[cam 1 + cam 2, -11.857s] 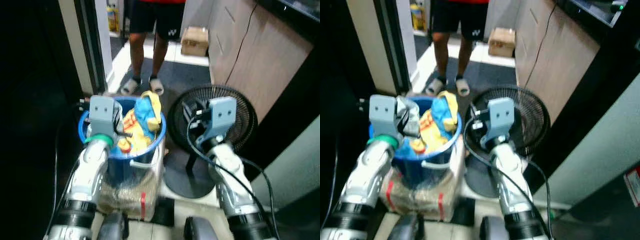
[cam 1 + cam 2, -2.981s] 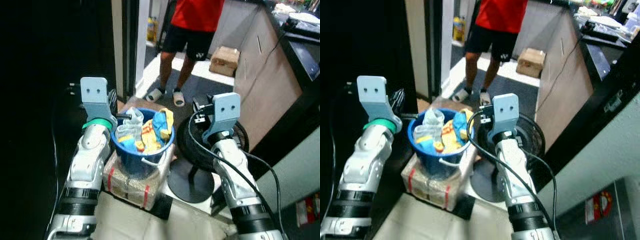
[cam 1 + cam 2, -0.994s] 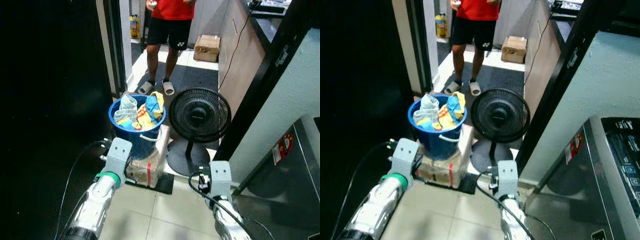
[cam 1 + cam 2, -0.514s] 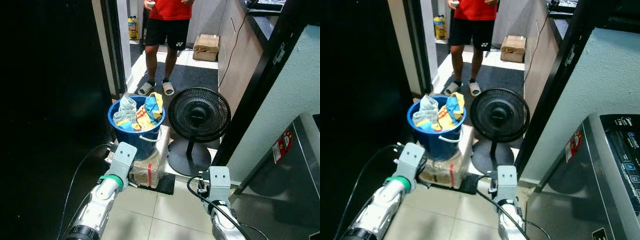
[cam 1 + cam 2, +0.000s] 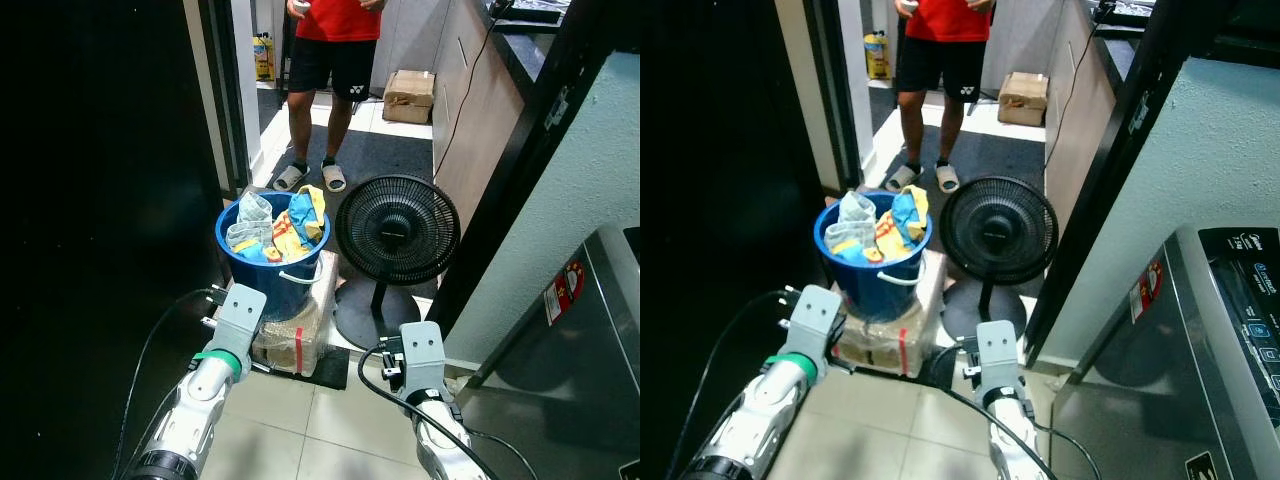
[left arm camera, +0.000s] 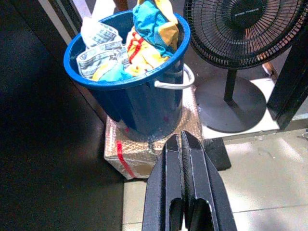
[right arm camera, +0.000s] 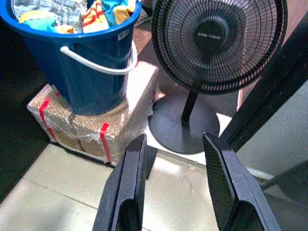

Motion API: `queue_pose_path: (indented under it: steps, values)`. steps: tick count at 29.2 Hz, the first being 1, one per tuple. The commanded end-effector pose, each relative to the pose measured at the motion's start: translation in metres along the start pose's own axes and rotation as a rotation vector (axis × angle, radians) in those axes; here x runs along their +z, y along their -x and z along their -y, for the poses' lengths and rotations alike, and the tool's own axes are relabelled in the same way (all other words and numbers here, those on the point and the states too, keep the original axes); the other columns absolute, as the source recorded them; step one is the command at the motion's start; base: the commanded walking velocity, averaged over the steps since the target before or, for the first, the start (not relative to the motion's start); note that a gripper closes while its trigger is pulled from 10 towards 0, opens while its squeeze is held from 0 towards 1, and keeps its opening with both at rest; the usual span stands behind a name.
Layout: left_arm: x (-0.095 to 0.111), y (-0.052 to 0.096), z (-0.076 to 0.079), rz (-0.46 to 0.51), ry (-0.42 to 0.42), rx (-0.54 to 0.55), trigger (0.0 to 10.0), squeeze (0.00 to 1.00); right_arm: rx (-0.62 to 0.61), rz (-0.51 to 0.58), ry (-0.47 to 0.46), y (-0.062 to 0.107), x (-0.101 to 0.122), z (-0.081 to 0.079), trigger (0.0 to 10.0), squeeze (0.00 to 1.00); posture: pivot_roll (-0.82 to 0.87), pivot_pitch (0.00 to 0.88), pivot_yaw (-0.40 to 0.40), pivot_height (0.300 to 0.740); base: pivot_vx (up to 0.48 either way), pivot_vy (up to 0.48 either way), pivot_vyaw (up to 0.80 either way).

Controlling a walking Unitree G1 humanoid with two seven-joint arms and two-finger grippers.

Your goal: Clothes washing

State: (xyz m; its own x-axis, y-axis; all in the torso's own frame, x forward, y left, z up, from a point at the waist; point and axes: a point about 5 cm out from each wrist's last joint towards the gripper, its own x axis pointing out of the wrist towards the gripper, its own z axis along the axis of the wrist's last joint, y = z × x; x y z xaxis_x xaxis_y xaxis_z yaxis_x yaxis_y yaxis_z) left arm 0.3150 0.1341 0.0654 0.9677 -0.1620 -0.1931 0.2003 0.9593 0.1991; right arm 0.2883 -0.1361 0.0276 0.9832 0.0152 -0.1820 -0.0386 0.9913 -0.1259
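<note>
Laundry waits in a round blue plastic bucket (image 5: 272,254) heaped with blue and yellow clothes (image 5: 285,226), set on a plastic-wrapped parcel with red tape (image 5: 295,335) beside a black pedestal fan (image 5: 396,231); a person in a red shirt (image 5: 330,40) stands beyond. Left wrist view: the left gripper (image 6: 183,144) has its fingers pressed together, aimed at the bucket's base. Right wrist view: the right gripper (image 7: 175,159) is spread wide, holding nothing. Judging by this, the approach is in hand — next comes closing in and reaching for the bucket's white handle (image 7: 96,63).
</note>
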Motion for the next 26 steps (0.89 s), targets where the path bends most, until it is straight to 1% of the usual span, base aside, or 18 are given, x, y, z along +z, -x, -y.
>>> queue_pose_path:
  steps: [1, 13, 17, 23, 26]
  values:
    - [-0.0048, 0.0007, -0.0013, -0.013, -0.006, 0.012, 10.0, 0.0, 0.008, 0.009, 0.011, -0.0001, 0.0001, -0.0021, 10.0, 0.0, 0.03, 0.0, 0.042, 0.74, 0.285, 0.0, 0.8]
    - [-0.0051, 0.0001, -0.0012, -0.014, -0.002, 0.02, 10.0, 0.0, 0.012, 0.011, 0.025, 0.0005, -0.0005, -0.0026, 10.0, 0.0, 0.03, 0.0, 0.04, 0.74, 0.283, 0.0, 0.78]
    - [-0.0047, -0.0008, -0.0001, -0.011, -0.001, 0.02, 10.0, 0.0, 0.001, 0.018, 0.009, 0.0005, 0.0, -0.002, 10.0, 0.0, 0.02, 0.0, 0.04, 0.74, 0.262, 0.0, 0.0]
    - [-0.0046, -0.0013, 0.0003, -0.007, -0.001, 0.018, 10.0, 0.0, 0.0, 0.02, 0.009, 0.0005, 0.0, -0.0019, 10.0, 0.0, 0.02, 0.0, 0.04, 0.74, 0.291, 0.0, 0.0]
    - [-0.0039, -0.0026, 0.0015, -0.003, 0.0, 0.015, 10.0, 0.0, -0.016, 0.019, 0.006, 0.0003, -0.0008, 0.0025, 10.0, 0.0, 0.02, 0.0, 0.042, 0.74, 0.41, 0.0, 0.0]
